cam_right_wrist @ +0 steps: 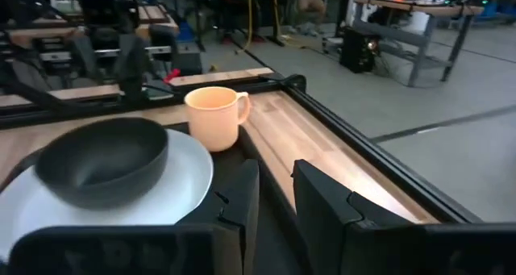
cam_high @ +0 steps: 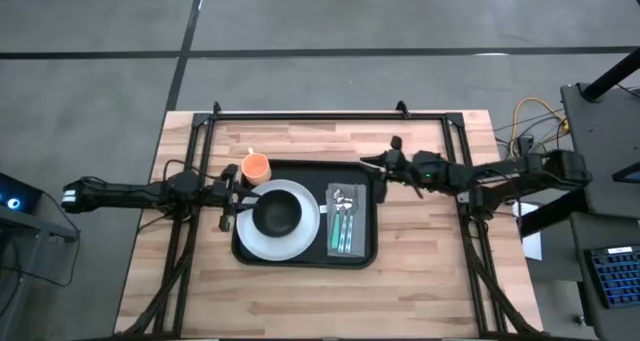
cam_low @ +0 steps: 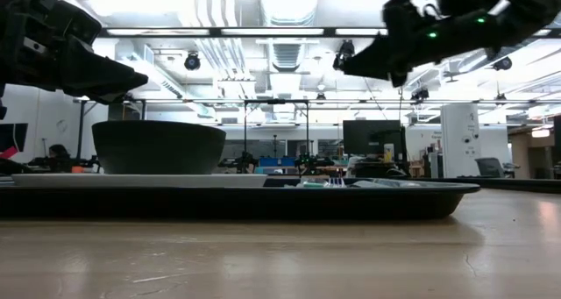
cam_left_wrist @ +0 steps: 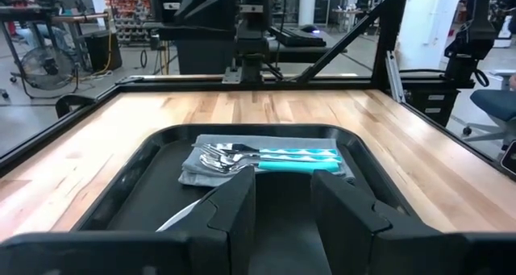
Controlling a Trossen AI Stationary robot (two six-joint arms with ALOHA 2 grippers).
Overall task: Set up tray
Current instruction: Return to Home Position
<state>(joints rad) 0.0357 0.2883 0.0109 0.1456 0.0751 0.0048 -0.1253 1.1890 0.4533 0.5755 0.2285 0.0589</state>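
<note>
The black tray lies at the table's middle. On its left half a dark bowl sits in a white plate. On its right half, cutlery with teal handles lies on a grey napkin. An orange cup stands at the tray's far left corner. My left gripper hovers open over the tray's left rim, raised above the plate. My right gripper hovers nearly shut over the tray's far right corner. In the right wrist view it points at the bowl and cup.
Black frame rails run along the table's far edge and down both sides. Bare wood lies between the tray and the near edge. Equipment and cables stand off the table's right side.
</note>
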